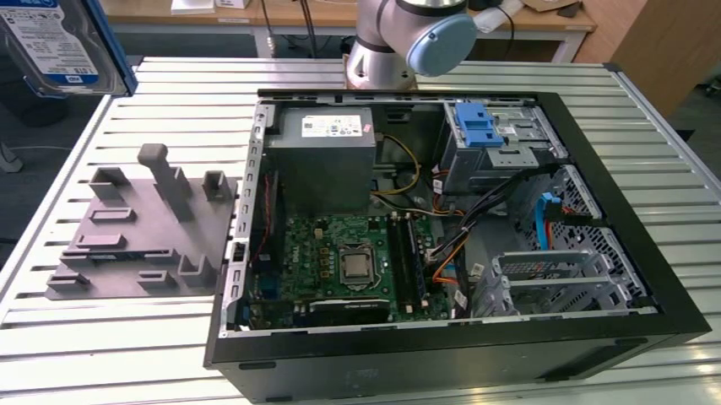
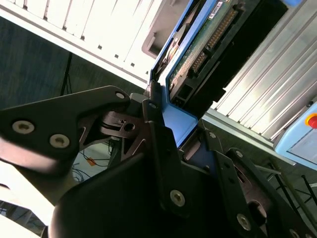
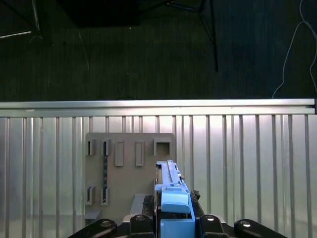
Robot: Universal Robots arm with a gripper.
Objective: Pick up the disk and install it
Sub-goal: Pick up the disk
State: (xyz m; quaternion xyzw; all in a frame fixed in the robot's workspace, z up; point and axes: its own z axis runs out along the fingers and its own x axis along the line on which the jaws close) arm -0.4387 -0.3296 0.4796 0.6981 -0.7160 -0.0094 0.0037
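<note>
One arm: grey robot arm (image 1: 411,38) stands at the far edge of the ribbed metal surface (image 1: 90,354), behind the computer case.
Hand: in both wrist views the black hand (image 2: 181,130) (image 3: 173,225) is clamped on the disk, one finger on each side of its blue rail.
Disk: silver disk (image 1: 62,46) with a white-and-blue label is held in the air at the exterior view's upper left corner, well apart from the case; its green circuit-board side (image 2: 200,47) shows in the second wrist view.
Fixture: grey slotted fixture plate (image 1: 141,232) lies on the surface just beside the case, at the exterior view's left.
Case: open black computer case (image 1: 451,354) lies on its side, showing a green motherboard (image 1: 344,261), a grey power-supply box (image 1: 324,156) and a silver drive bay (image 1: 490,135) with a blue latch.
</note>
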